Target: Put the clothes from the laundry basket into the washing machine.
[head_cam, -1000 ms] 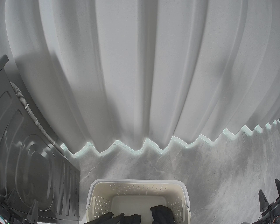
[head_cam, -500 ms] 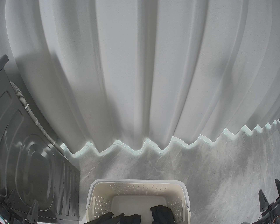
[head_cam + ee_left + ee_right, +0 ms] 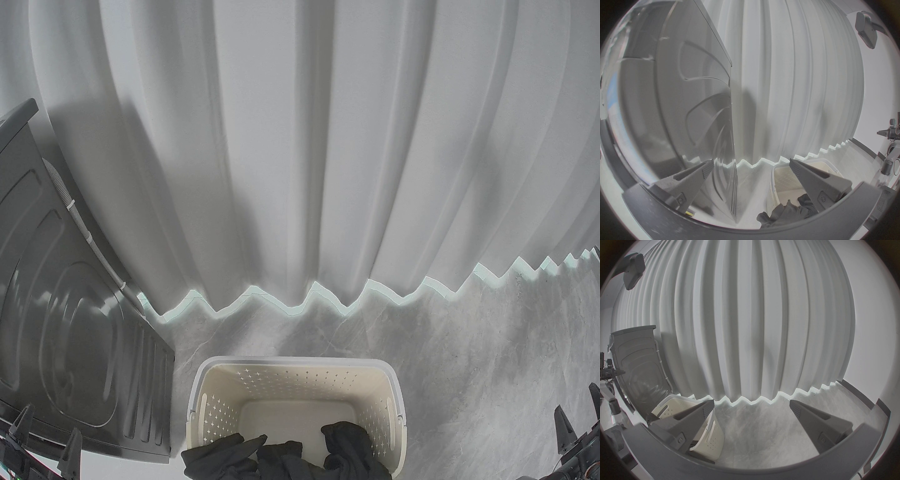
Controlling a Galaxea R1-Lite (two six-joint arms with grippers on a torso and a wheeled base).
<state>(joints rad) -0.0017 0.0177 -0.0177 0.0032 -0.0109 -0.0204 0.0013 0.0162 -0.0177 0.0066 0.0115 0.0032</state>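
A cream perforated laundry basket [image 3: 294, 361] stands on the floor low in the head view's centre, with dark clothes [image 3: 281, 459] piled at its near end. The grey washing machine [image 3: 69, 337] stands to its left, showing its side panel and a drain hose. My left gripper [image 3: 49, 431] hangs open and empty beside the machine. In the left wrist view this gripper [image 3: 750, 162] frames the machine's corner [image 3: 693, 93], the basket [image 3: 787, 175] and the clothes [image 3: 787, 211]. My right gripper [image 3: 576, 406] is open and empty over bare floor, right of the basket [image 3: 709, 433].
A pleated white curtain [image 3: 312, 156] hangs to the floor just behind the basket and machine. Grey marble-look floor [image 3: 487, 350] lies open to the right of the basket, ending at a wall with a dark skirting [image 3: 859, 393].
The whole head picture has shifted, so the camera moved; more of the basket, the clothes and the machine now shows. Both grippers stay open.
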